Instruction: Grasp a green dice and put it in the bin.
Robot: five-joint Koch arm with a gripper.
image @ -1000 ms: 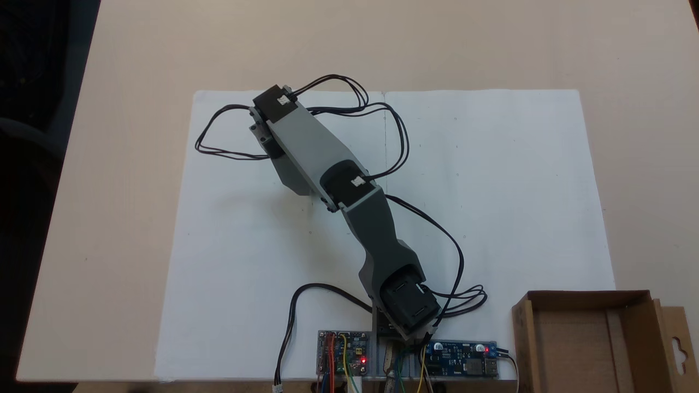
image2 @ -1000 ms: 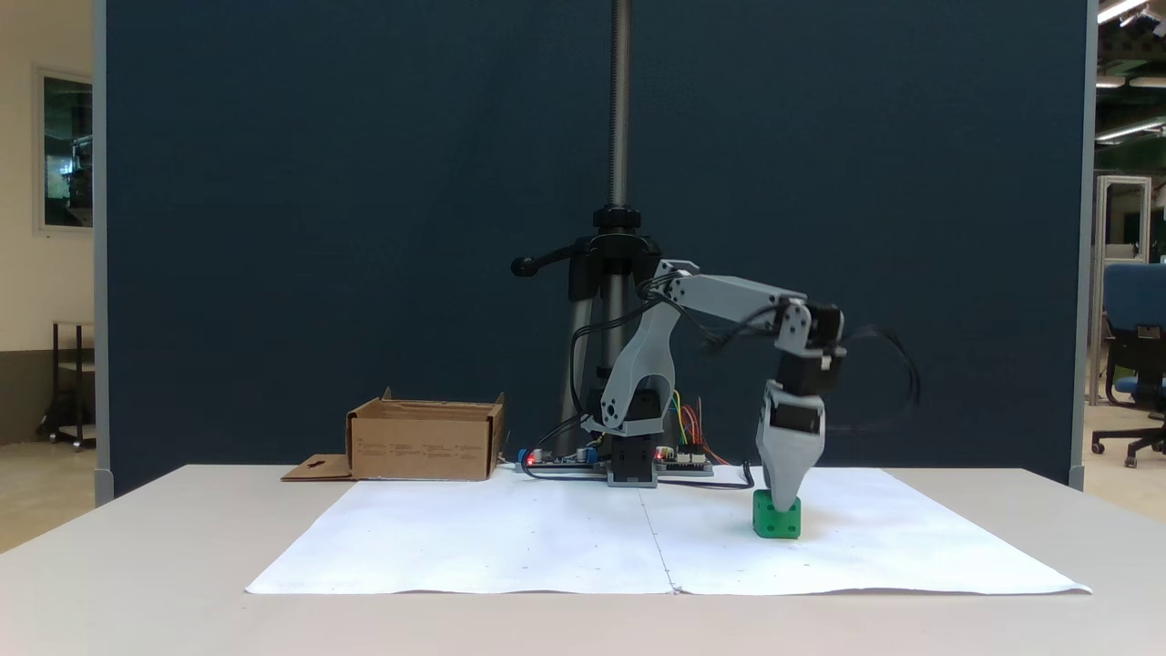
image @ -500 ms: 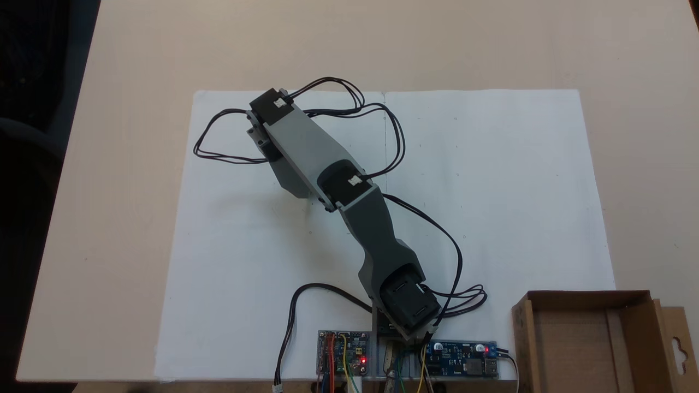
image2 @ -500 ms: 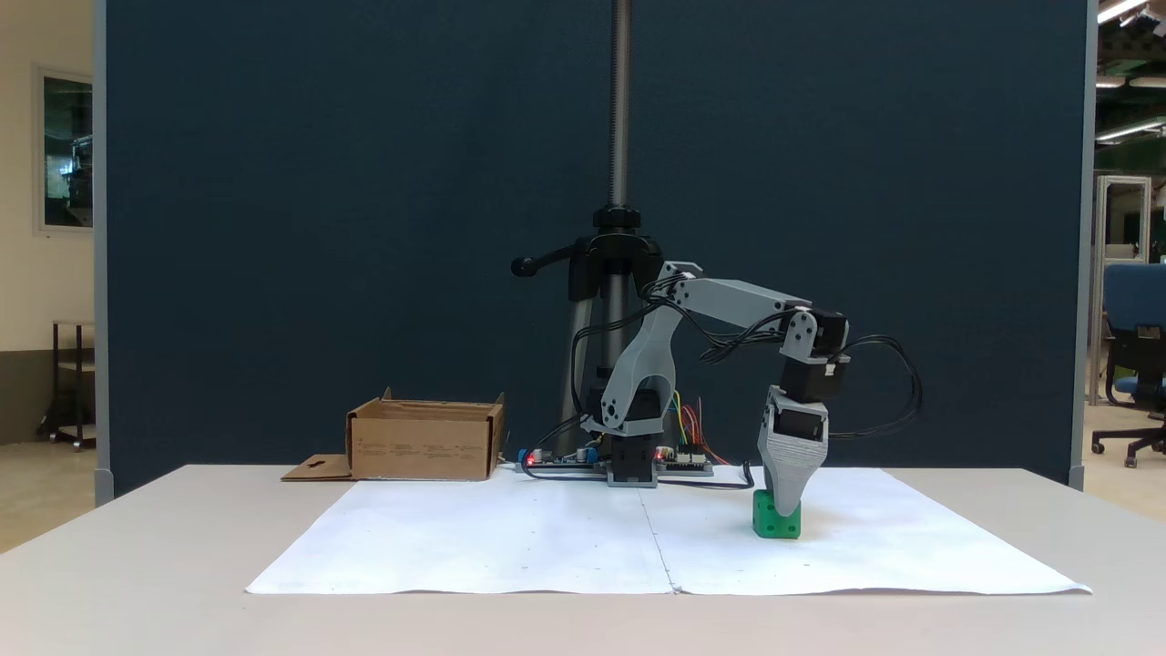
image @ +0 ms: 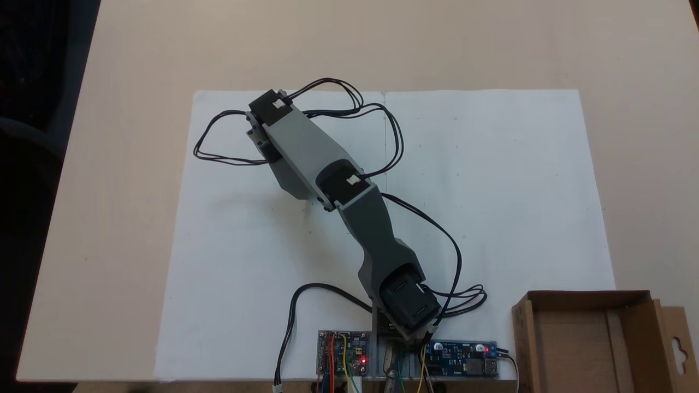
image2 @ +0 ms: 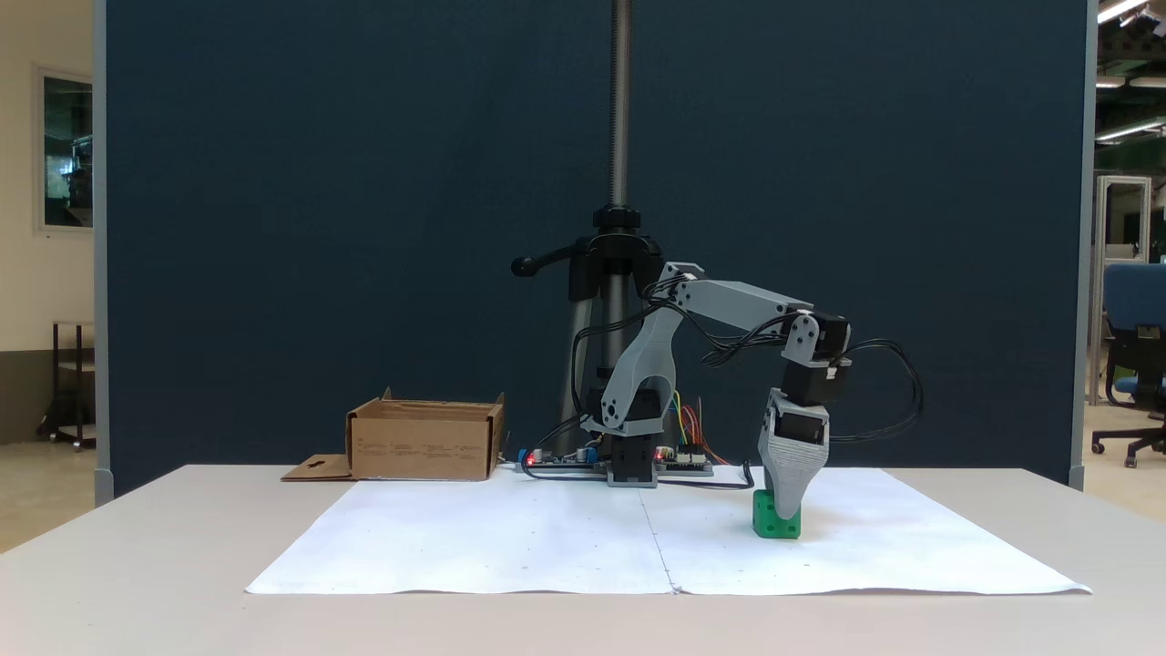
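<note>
A large white paper sheet (image: 491, 191) is lying flat on the beige table (image: 136, 164), blue circuit boards (image: 461, 360) sitting at its edge

In a fixed view the die (image2: 776, 525) is sitting on the right half of the paper sheet (image2: 510, 547), with the gripper (image2: 789, 508) reaching down onto its top. The cardboard box (image2: 425, 442) is standing partly on the sheet at its far left corner, well apart from the die. The arm's base (image2: 632, 460) and the circuit boards (image2: 556, 460) are lying along the sheet's far edge, between box and die.
</note>
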